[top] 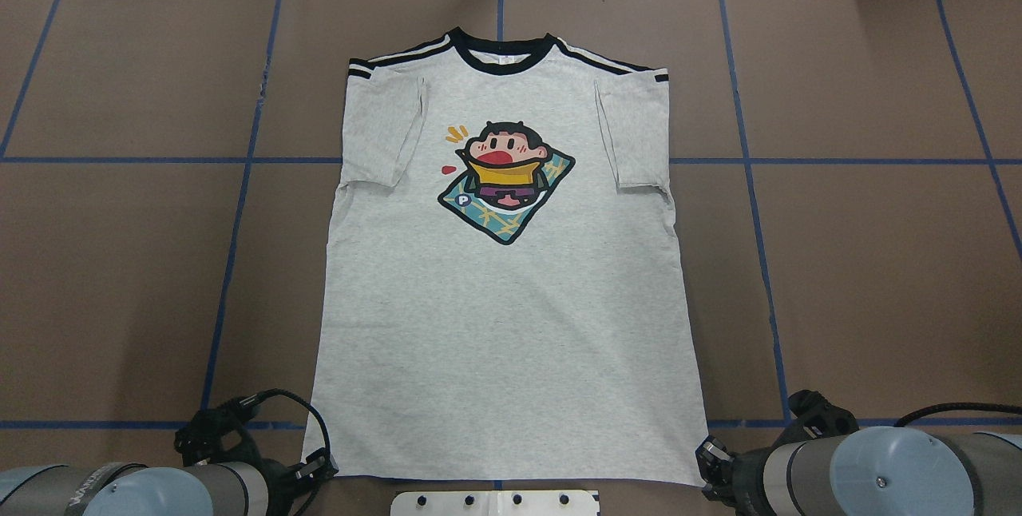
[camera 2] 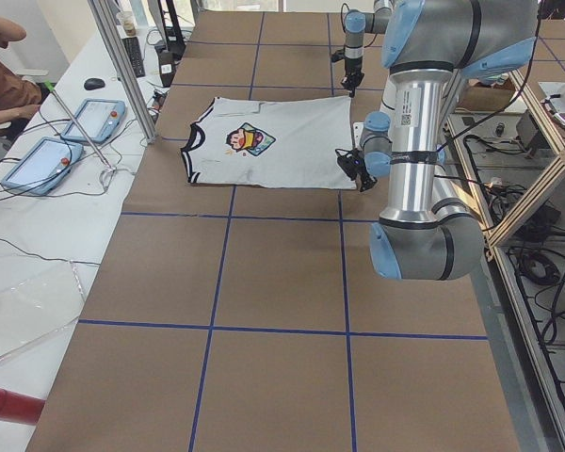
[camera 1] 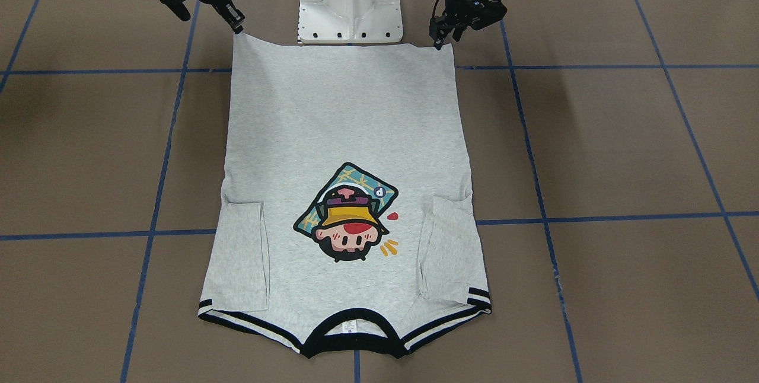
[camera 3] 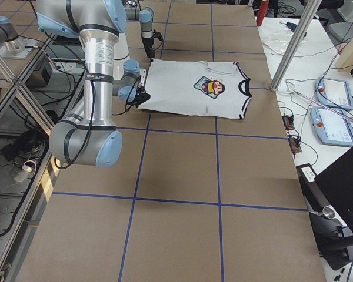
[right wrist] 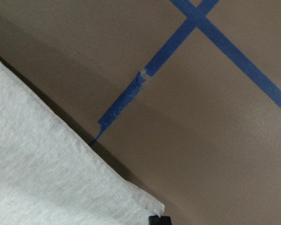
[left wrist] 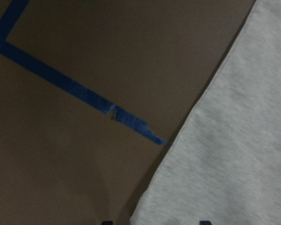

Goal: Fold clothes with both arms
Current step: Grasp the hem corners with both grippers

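The light grey T-shirt [camera 1: 344,122] [top: 503,300] lies flat and print side up, collar away from the robot, with both sleeves folded inward. My left gripper [camera 1: 440,44] [top: 323,464] is low at the hem corner on my left. In the left wrist view its two tips [left wrist: 154,222] stand apart, with the shirt's edge [left wrist: 234,140] between them. My right gripper [camera 1: 238,27] [top: 707,464] is at the other hem corner. In the right wrist view one dark tip [right wrist: 159,220] sits at the slightly raised corner of the cloth [right wrist: 37,178], so this gripper looks shut on it.
The white base pedestal [camera 1: 350,0] stands just behind the hem, between the arms. Blue tape lines [camera 1: 178,92] cross the brown table. Along the far side is a white desk with tablets [camera 2: 94,118], posts [camera 2: 122,66] and a seated person [camera 2: 0,75].
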